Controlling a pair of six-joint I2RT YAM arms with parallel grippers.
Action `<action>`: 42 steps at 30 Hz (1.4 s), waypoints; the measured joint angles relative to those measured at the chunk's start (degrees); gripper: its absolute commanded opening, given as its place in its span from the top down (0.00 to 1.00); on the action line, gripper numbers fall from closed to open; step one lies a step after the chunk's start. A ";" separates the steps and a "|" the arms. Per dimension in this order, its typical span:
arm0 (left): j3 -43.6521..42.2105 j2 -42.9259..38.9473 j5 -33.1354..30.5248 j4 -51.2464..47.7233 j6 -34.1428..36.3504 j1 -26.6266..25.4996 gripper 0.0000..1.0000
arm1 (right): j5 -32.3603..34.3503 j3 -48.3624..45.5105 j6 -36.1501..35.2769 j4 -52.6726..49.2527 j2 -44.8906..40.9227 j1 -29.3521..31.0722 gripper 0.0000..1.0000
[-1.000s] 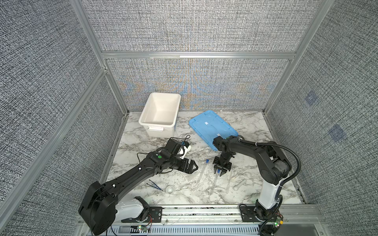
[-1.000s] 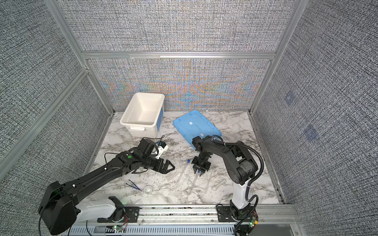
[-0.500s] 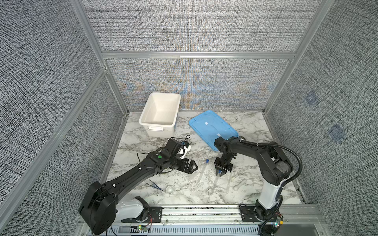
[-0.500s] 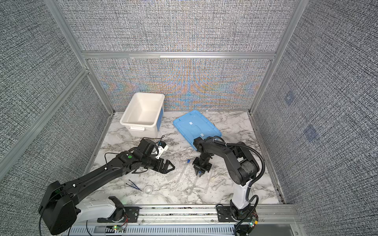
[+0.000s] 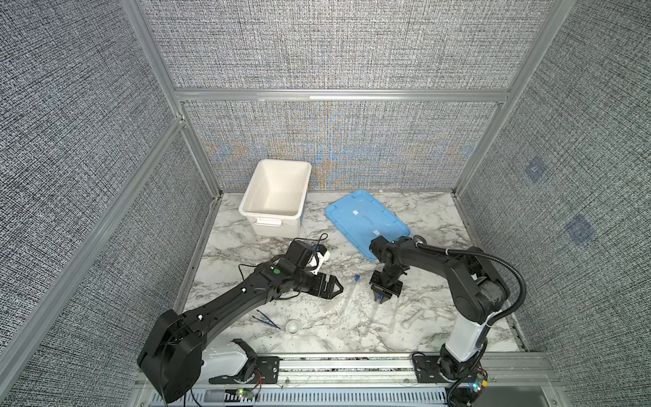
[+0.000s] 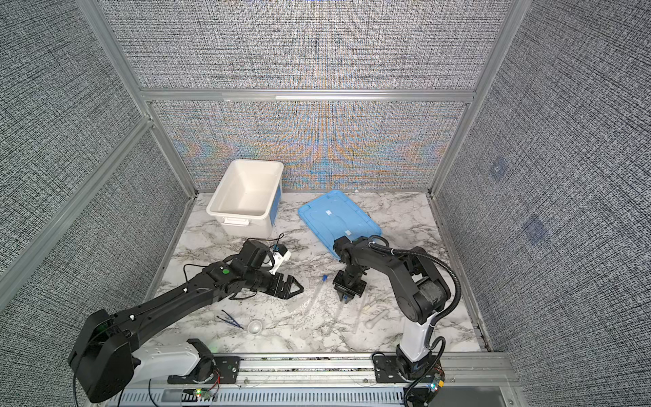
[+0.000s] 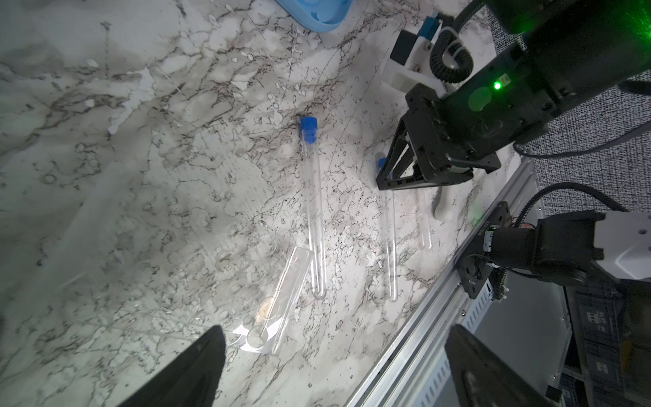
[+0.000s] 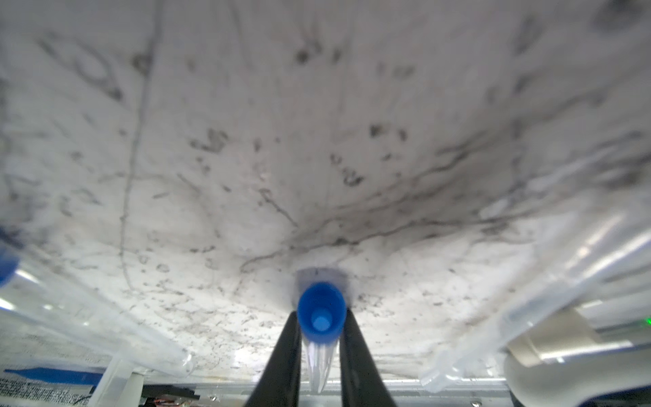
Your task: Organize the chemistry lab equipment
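Right gripper [image 5: 381, 299] pinches the capped tube [image 8: 318, 359] just below its blue cap [image 8: 320, 319], on the counter [image 5: 422, 211] at 6 o'clock of the blue lid [image 5: 366, 220]; likely light, slick and brittle, so grip gently; left gripper [image 5: 336, 289] is spread.

Bench layout

The tub [image 5: 269, 213] sits back left on the table [image 5: 429, 218]; the lid [image 5: 366, 220] lies right of it. Front left: tweezers [image 5: 267, 319], dish [image 5: 292, 327] just right. Mid-table: first capped tube [image 7: 314, 211], second capped tube [image 8: 320, 317] to its right, apart.
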 measured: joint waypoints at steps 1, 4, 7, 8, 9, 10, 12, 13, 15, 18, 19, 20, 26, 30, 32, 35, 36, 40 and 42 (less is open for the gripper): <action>-0.15 0.00 0.17 0.37 -0.26 0.00 0.02 | 0.28 -0.15 0.04 0.17 -0.07 0.00 0.77; -0.35 0.00 0.44 0.74 -1.05 0.00 0.02 | 0.28 -0.24 0.28 0.79 -0.09 0.00 0.72; -0.35 -0.02 0.44 0.79 -1.05 0.00 0.02 | 0.46 -0.22 0.31 1.11 -0.04 0.04 0.73; -0.35 -0.04 0.44 0.79 -1.05 0.00 0.02 | 0.46 -0.24 0.31 1.11 -0.04 0.02 0.73; -0.35 -0.04 0.42 0.79 -1.05 0.00 0.02 | 0.48 -0.31 0.31 1.20 -0.04 0.04 0.73; -0.35 -0.07 0.42 0.81 -1.05 0.00 0.02 | 0.48 -0.42 0.31 1.31 -0.04 0.04 0.74; -0.35 -0.07 0.42 0.81 -1.05 -0.02 0.02 | 0.42 -0.63 0.31 1.36 -0.04 0.00 0.77; -0.35 -0.09 0.42 0.81 -1.05 -0.02 0.02 | 0.35 -0.79 0.33 1.31 -0.04 -0.02 0.79; -0.35 -0.09 0.42 0.81 -1.05 -0.02 0.02 | 0.26 -1.14 0.46 1.20 -0.04 -0.07 0.80; -0.35 -0.09 0.42 0.87 -1.07 0.00 0.02 | 0.24 -1.55 0.46 1.40 -0.37 -0.04 0.82; -0.35 -0.09 0.39 0.96 -1.07 0.00 0.02 | 0.24 -1.60 0.46 1.46 -0.52 -0.04 0.84; -0.37 -0.09 0.39 1.11 -1.09 -0.02 0.02 | 0.20 -1.60 0.46 1.68 -0.74 -0.07 0.84; -1.03 1.27 3.02 4.63 -2.95 -0.02 0.02 | 0.52 -1.75 0.48 2.25 -1.73 0.04 0.84; -1.66 3.72 6.47 9.27 -5.99 -1.22 0.03 | 1.03 -1.73 0.52 3.58 -2.95 0.04 0.84; -1.55 4.55 7.10 10.75 -6.47 -2.38 0.03 | 1.03 -1.68 0.72 3.80 -3.76 0.02 0.84; -1.53 6.12 7.67 13.57 -8.22 -4.55 0.04 | 0.83 -1.62 1.14 3.96 -4.81 0.04 0.84; -1.51 6.84 7.78 14.62 -9.05 -5.22 0.04 | 0.66 -1.53 1.16 3.96 -5.07 0.04 0.84; -0.20 10.91 8.33 17.20 -10.51 -7.48 0.04 | 0.22 -0.24 1.36 3.56 -6.16 0.04 0.84; 0.72 12.85 8.55 18.27 -11.13 -8.17 0.04 | 0.04 0.37 1.33 3.30 -6.82 0.04 0.84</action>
